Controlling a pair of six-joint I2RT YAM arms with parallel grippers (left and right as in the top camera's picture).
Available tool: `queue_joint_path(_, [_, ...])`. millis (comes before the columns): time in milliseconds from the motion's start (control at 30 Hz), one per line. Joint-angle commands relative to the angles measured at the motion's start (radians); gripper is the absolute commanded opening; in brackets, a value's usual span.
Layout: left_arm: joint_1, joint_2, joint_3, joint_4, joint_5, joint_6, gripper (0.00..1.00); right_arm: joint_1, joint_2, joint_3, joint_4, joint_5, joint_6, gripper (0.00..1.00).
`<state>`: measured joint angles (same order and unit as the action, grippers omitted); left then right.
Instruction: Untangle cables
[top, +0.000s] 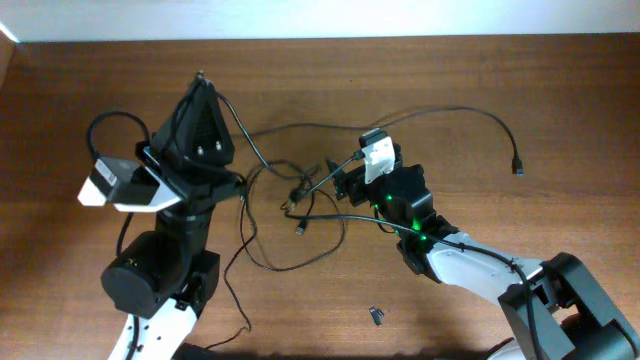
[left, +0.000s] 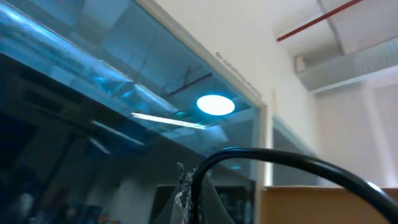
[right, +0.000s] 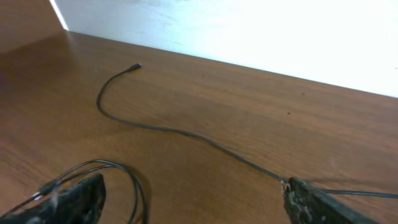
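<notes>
Although the knot of cables (top: 300, 195) lies on the wooden table (top: 560, 90) between the two arms, one of them climbs off the surface to the left gripper (top: 202, 82), which is raised high with its tip towards the overhead camera and its jaws pinched together on that strand. The right gripper (top: 336, 183) sits low at the right edge of the knot. One long cord arcs away to a free plug (top: 518, 167) far to the right. A small dark clip-like piece (top: 377, 315) lies apart, near the front edge.

From the left wrist, the camera looks up at a round ceiling light (left: 216, 104), glass panels and a red pipe (left: 317, 22); the pinched cable bends out to the right across this view.

From the right wrist, the two fingers (right: 74, 199) stand wide apart with only a thin black cord on the wood between them. A cable reaches the tip of the finger on the right of this view, and loops lie beside the other one.
</notes>
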<state>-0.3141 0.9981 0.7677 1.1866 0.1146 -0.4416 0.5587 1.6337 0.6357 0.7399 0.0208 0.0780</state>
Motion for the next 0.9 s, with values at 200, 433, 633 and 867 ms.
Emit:
queue_joint_path(200, [-0.004,0.002,0.007,-0.157,-0.377,0.375,0.00,-0.004,-0.014,0.004,0.104,-0.423,0.008,0.99])
queue_joint_path(433, [-0.003,0.001,0.008,-0.179,-0.406,0.575,0.00,-0.004,-0.014,0.004,0.159,-0.586,0.008,0.99])
queue_joint_path(633, [0.020,0.002,0.008,-0.198,-0.455,0.649,0.00,-0.031,-0.014,0.004,0.159,-0.642,0.008,0.99])
queue_joint_path(867, [0.020,0.009,0.008,-0.238,-0.355,0.536,0.00,0.001,-0.011,0.004,0.166,-0.747,0.007,1.00])
